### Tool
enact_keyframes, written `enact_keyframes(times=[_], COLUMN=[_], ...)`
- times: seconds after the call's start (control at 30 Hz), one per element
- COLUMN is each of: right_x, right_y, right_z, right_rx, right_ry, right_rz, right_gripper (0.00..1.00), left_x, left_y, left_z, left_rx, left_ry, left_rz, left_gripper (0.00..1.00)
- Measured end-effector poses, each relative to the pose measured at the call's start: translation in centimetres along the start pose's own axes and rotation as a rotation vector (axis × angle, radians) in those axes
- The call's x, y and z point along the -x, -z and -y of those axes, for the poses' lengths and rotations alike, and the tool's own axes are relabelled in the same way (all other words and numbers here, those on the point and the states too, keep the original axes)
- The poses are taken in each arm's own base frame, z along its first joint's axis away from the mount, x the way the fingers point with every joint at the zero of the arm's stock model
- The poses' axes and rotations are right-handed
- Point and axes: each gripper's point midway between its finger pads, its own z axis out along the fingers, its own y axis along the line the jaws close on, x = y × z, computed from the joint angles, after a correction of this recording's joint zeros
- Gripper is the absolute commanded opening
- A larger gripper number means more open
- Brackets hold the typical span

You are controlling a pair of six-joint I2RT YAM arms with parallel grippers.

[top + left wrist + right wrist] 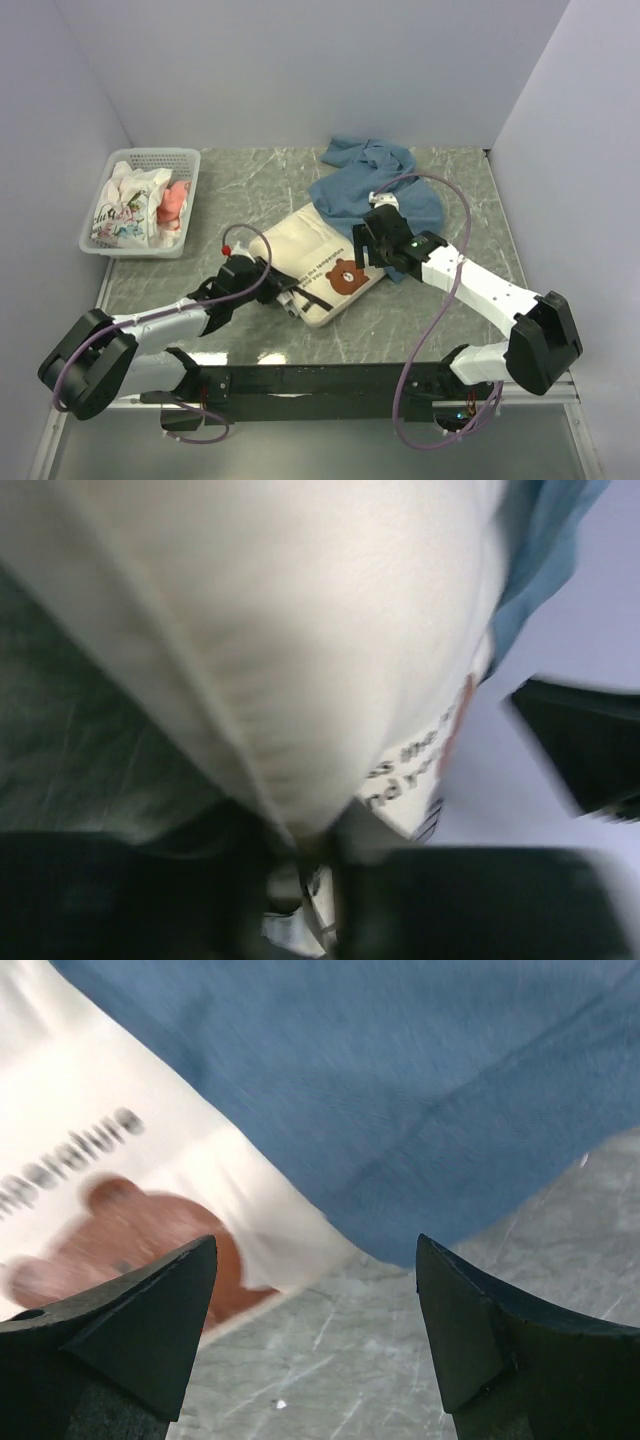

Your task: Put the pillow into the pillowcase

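At pillow (300,250) near edge, L hand (288,298) pinches it; R hand (315,1250) wide open over pillowcase (400,1080).

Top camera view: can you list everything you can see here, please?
pillow: 1, cream with a brown bear and black text, table centre, far corner covered by the pillowcase
pillowcase: 1, muted blue, crumpled, far centre
basket: 1, white, far left
cloths: a bundle, white and pink patterned, inside the basket
table: 1, grey-green marbled
left arm, right arm: 2, white and black with purple cables, near edge
left tool: 1, black, gripping the pillow's near edge
right tool: 1, black, open, above where pillow and pillowcase meet
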Motion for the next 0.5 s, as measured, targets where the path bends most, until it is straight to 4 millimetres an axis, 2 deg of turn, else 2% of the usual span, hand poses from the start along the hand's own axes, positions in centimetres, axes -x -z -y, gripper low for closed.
enact_keyframes(times=[0.03, 0.13, 0.23, 0.3, 0.4, 0.43, 0.5], right_x=[-0.6, -1.7, -1.5, -1.1, -0.1, 0.4, 1.2], right_y=[-0.3, -1.0, -1.9, -2.6, -3.7, -3.9, -4.1], right_z=[0.2, 0.6, 0.8, 0.7, 0.4, 0.3, 0.2], right_rx=[-0.005, -0.023, -0.057, -0.076, -0.101, -0.108, -0.122], right_ry=[0.004, 0.013, 0.018, 0.023, 0.032, 0.032, 0.036], right_rz=[-0.010, -0.031, -0.032, -0.039, -0.037, -0.035, -0.027], right_gripper=[0.87, 0.88, 0.88, 0.81, 0.57, 0.37, 0.20], left_x=[0.9, 3.2, 4.1, 4.3, 4.9, 5.2, 6.0], left_y=[-0.1, -0.1, 0.2, 0.5, 1.1, 1.2, 1.5], left_z=[0.4, 0.4, -0.1, 0.0, 0.7, 0.9, 1.5], left_rx=[-0.007, 0.009, 0.040, 0.044, 0.042, 0.042, 0.040], left_ry=[0.003, -0.001, -0.008, -0.015, -0.028, -0.028, -0.027], left_rz=[0.022, 0.074, 0.090, 0.094, 0.104, 0.110, 0.127], left_gripper=[0.01, 0.01, 0.01, 0.01, 0.01, 0.01, 0.01])
